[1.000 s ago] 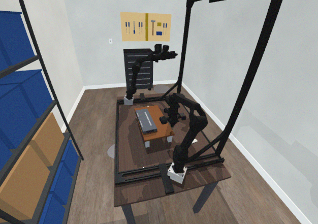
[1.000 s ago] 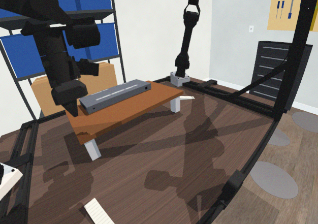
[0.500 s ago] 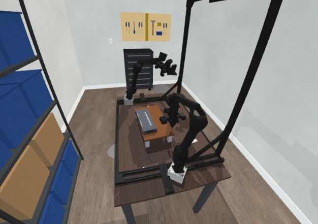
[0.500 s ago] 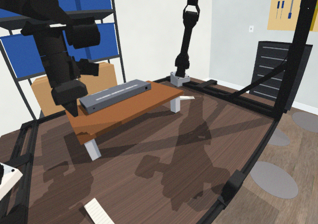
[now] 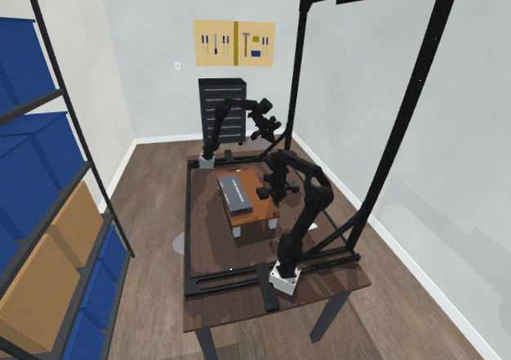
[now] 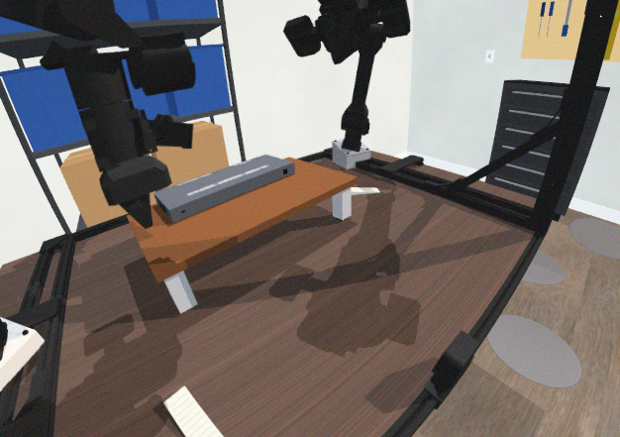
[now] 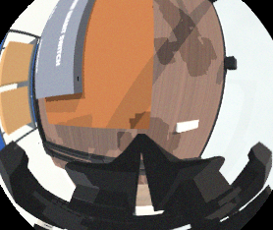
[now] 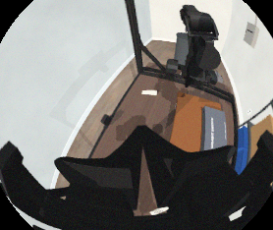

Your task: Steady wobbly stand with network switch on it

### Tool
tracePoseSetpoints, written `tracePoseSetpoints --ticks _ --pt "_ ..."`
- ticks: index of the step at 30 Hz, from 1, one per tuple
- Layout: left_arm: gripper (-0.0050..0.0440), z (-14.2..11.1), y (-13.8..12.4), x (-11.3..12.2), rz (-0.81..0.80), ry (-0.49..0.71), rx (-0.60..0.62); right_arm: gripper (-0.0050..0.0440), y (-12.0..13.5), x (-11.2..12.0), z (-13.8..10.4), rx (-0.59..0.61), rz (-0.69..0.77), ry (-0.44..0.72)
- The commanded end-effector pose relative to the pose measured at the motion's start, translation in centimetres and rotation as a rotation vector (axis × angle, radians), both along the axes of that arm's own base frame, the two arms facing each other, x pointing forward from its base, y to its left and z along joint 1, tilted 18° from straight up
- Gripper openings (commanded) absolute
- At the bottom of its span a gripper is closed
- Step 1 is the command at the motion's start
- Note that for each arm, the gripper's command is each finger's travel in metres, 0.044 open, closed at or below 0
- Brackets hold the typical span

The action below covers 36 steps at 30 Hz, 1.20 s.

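The stand has an orange-brown board (image 5: pixel 258 199) (image 6: pixel 250 211) (image 7: pixel 116 64) (image 8: pixel 187 118) on pale legs; I cannot tell how level it is. The grey network switch (image 5: pixel 234 194) (image 6: pixel 225 184) (image 7: pixel 62 54) (image 8: pixel 213 129) lies along one side of the board. One white wedge (image 5: pixel 313 227) (image 6: pixel 192 412) (image 7: pixel 187 126) (image 8: pixel 149 92) lies apart from the stand; another wedge (image 6: pixel 366 190) lies beyond a leg. My left gripper (image 5: pixel 277 200) (image 6: pixel 148 224) (image 7: pixel 140 137) is shut and empty, tips down at one end of the board; contact is unclear. My right gripper (image 5: pixel 271 140) (image 8: pixel 141 129) is shut and empty, raised off the stand.
A black frame (image 5: pixel 188 224) (image 6: pixel 500 267) edges the table and rises in tall posts (image 5: pixel 406 112) on one side. Shelves with blue bins (image 5: pixel 28 174) stand beyond the table. A dark drawer cabinet (image 5: pixel 224 112) (image 6: pixel 530 131) stands by the back wall.
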<state>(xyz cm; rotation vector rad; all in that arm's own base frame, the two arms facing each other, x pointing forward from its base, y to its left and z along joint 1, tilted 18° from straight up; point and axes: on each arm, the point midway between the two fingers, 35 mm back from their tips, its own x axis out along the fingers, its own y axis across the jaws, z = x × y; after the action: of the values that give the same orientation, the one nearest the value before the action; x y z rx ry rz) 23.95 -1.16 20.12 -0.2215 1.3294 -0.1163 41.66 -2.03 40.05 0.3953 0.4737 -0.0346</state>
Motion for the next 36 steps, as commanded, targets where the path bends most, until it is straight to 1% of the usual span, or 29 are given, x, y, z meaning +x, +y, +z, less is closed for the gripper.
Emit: tracePoseSetpoints --ticks 1,6,7,12,17,23,24,34,36 --pt "0.0 0.0 0.0 0.0 0.0 0.0 0.0 0.0 0.2 0.0 -5.5 0.051 0.003 0.188" --pt "0.0 0.0 0.0 0.0 0.0 0.0 0.0 0.0 0.2 0.0 -5.5 0.051 0.003 0.188" --pt "0.0 0.0 0.0 0.0 0.0 0.0 0.0 0.0 0.3 -0.3 -5.5 0.051 0.001 0.201" --pt "0.0 0.0 0.0 0.0 0.0 0.0 0.0 0.0 0.8 -2.8 -11.8 0.133 -0.016 0.489" --pt "0.0 0.0 0.0 0.0 0.0 0.0 0.0 0.0 1.5 -6.4 -16.8 0.212 -0.048 0.777" --pt "0.0 0.0 0.0 0.0 0.0 0.0 0.0 0.0 1.5 -6.4 -16.8 0.212 -0.048 0.777" --pt "0.0 0.0 0.0 0.0 0.0 0.0 0.0 0.0 1.5 -6.1 -15.9 0.2 -0.044 0.743" --pt "0.0 0.0 0.0 0.0 0.0 0.0 0.0 0.0 1.8 -8.0 -18.2 0.24 -0.063 0.883" --pt "0.0 0.0 0.0 0.0 0.0 0.0 0.0 0.0 1.8 -8.0 -18.2 0.24 -0.063 0.883"
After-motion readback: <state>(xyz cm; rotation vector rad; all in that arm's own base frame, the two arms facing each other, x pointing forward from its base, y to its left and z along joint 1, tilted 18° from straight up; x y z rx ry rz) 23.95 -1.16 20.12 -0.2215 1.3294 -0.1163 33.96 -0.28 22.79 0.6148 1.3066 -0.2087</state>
